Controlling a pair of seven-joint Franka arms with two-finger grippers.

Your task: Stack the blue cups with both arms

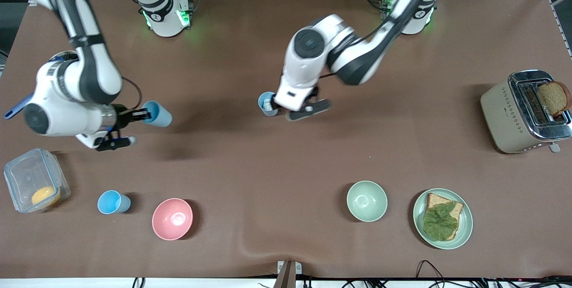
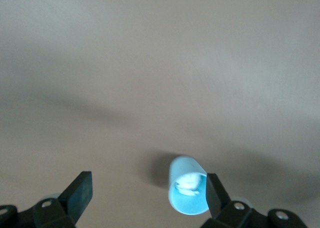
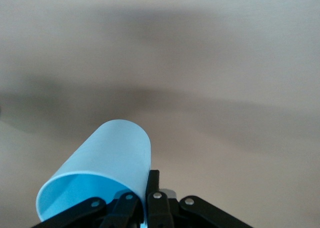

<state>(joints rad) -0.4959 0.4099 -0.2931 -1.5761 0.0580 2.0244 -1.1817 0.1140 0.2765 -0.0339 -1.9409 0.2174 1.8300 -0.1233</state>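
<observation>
One blue cup [image 1: 157,114] is up in the air over the right arm's end of the table, tilted on its side. My right gripper [image 1: 144,114] is shut on its rim. In the right wrist view the cup [image 3: 107,160] fills the lower part and the gripper [image 3: 149,190] pinches its wall. The other blue cup [image 1: 267,103] stands on the table near the middle, partly hidden by my left hand. My left gripper [image 1: 279,105] is open over it. In the left wrist view the cup [image 2: 186,190] lies between the wide-open gripper [image 2: 149,195], close against one finger [image 2: 216,198].
A vivid sky-blue cup [image 1: 114,202], a pink bowl [image 1: 172,218], a green bowl [image 1: 367,201] and a plate [image 1: 467,221] with bread and lettuce line the near edge. A clear box [image 1: 27,176] and a toaster [image 1: 505,118] stand at the ends.
</observation>
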